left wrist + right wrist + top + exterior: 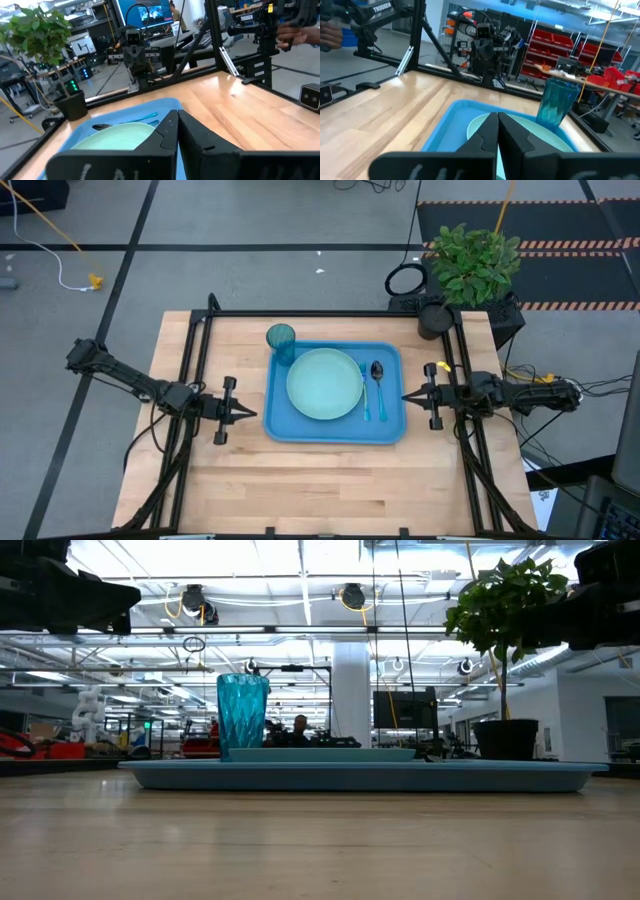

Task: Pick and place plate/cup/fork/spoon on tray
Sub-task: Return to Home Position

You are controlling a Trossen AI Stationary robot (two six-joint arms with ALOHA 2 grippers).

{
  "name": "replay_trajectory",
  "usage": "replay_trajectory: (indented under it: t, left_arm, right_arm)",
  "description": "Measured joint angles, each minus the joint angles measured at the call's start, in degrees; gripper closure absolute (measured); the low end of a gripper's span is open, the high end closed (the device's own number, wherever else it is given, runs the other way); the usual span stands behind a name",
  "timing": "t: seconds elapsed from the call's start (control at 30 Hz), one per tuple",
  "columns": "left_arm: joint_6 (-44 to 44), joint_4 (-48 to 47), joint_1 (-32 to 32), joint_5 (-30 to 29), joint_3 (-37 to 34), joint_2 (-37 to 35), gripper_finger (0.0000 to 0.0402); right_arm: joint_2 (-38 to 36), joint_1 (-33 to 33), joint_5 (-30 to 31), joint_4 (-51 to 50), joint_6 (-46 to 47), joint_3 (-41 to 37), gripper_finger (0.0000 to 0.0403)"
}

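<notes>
Blue tray (290, 425): lies flat at the middle of the wooden table (330, 480), long sides running left to right.
Plate (324, 384): pale mint green, rests in the middle of the tray and fills most of its depth.
Cup (281, 340): translucent teal, stands upright in the tray's far left corner, just beside the plate's far left edge.
Fork (364, 395): light blue handle, lies on the tray floor just right of the plate, lengthwise from far to near (contact with the plate rim too fine to tell).
Spoon (378, 385): lies just right of the fork and roughly parallel to it, dark bowl at the far end, blue handle toward the near side.
Left gripper (258, 414): hangs just left of the tray's near left part, tips aimed at the tray, fingers pressed together on nothing.
Right gripper (408, 396): sits just right of the tray's right rim, tips aimed at the tray, fingers likewise closed and empty.
Potted plant (472, 260): stands at the table's far right corner, well apart from the tray.
</notes>
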Motion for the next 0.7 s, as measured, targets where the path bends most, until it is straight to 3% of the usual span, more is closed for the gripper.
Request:
replay_trajectory:
  t: [0.7]
  left_arm:
    - [-3.7,-1.5,0.0,2.6,0.0,0.0,0.0394]
  right_arm:
    - [0.4,0.0,1.6,0.1,0.3,0.0,0.0403]
